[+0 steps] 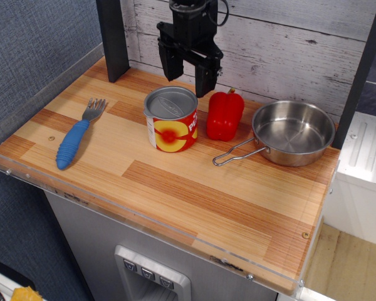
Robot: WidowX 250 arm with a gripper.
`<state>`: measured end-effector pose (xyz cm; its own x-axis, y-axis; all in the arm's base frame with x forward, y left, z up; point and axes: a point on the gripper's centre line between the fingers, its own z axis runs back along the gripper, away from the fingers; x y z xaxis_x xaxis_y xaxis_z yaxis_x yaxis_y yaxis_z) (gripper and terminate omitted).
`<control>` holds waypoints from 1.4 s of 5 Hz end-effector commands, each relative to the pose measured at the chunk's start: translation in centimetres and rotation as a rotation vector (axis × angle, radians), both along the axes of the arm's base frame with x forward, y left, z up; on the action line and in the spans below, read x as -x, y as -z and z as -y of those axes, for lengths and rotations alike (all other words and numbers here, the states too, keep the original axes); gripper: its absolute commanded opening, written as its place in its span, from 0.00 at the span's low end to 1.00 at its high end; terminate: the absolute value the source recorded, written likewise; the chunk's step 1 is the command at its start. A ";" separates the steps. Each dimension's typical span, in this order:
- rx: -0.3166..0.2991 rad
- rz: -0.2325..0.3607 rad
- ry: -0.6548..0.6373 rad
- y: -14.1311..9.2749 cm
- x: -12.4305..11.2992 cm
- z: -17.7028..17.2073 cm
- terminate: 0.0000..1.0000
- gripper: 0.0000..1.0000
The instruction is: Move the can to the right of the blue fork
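Gripper [188,80] spread, seemingly just above can [171,119] — untouched

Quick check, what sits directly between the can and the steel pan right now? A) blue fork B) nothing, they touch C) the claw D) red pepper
D: the red pepper stands on the board between the can and the steel pan, while the blue fork lies off to the can's other side and the claw hangs open above and behind the can.
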<state>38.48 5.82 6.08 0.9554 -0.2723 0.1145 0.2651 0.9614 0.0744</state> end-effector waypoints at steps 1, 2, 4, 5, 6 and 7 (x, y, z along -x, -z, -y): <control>0.002 0.031 0.005 -0.8 0.8 0.0 0.00 1.00; 0.009 0.033 -0.004 -1.1 2.2 0.0 0.00 1.00; 0.002 -0.019 -0.041 -1.1 6.0 -0.7 0.00 1.00; -0.033 -0.048 -0.091 -1.2 8.0 -0.9 0.00 1.00; -0.025 -0.089 -0.107 -1.0 9.7 -0.6 0.00 1.00; -0.032 -0.098 -0.162 -0.9 10.8 -0.2 0.00 1.00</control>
